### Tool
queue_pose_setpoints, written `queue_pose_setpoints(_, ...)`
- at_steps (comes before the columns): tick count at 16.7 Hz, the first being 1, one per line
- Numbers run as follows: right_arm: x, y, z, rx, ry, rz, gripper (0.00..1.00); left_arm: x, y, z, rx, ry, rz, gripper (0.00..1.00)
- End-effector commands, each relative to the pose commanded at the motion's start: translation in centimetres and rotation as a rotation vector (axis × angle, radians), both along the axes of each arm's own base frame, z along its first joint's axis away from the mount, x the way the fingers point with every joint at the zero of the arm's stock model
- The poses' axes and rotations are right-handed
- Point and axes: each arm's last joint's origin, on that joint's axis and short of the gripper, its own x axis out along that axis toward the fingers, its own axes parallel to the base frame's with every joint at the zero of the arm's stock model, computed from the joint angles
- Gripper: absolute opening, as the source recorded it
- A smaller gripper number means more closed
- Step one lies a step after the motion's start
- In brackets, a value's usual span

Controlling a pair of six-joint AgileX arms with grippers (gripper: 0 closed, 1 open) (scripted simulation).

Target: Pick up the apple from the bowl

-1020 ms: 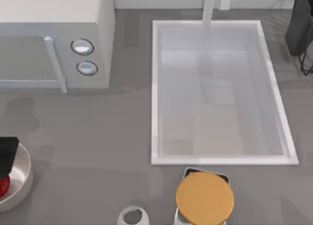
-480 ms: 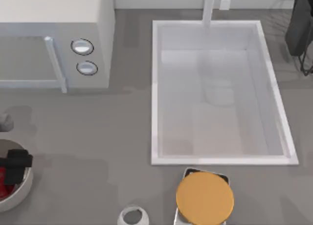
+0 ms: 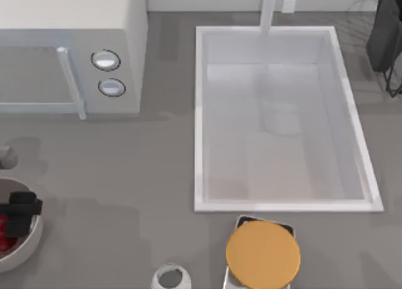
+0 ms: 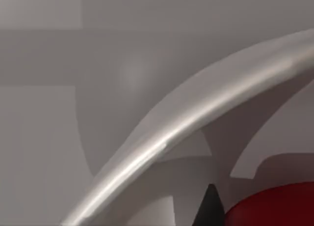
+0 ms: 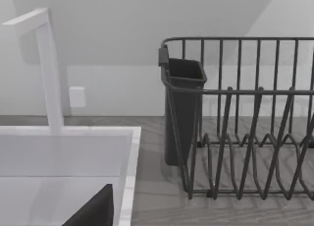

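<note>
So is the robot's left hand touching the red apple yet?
Cannot tell. In the top view the left gripper sits over the apple inside the bowl, hiding any contact. The left wrist view shows no clear touch or gap.

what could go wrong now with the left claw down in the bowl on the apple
1. The left claw sits over only part of the apple, so an off-centre pinch might squirt the glossy fruit aside.
2. The bowl rim runs close by the claw in the left wrist view, so a lift could catch it and drag or tip the bowl.
</note>
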Motion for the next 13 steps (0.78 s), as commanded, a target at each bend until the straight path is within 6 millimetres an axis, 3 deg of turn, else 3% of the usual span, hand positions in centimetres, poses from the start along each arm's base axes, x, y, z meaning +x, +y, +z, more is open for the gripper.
queue_pose_setpoints(12,0.00,0.00,0.00,0.000,0.000,0.000,1.00,0.00,0.00,0.00,0.000,0.000,0.000,0.02)
queue_pose_setpoints(13,0.00,0.00,0.00,0.000,0.000,0.000,1.00,0.00,0.00,0.00,0.000,0.000,0.000,0.00)
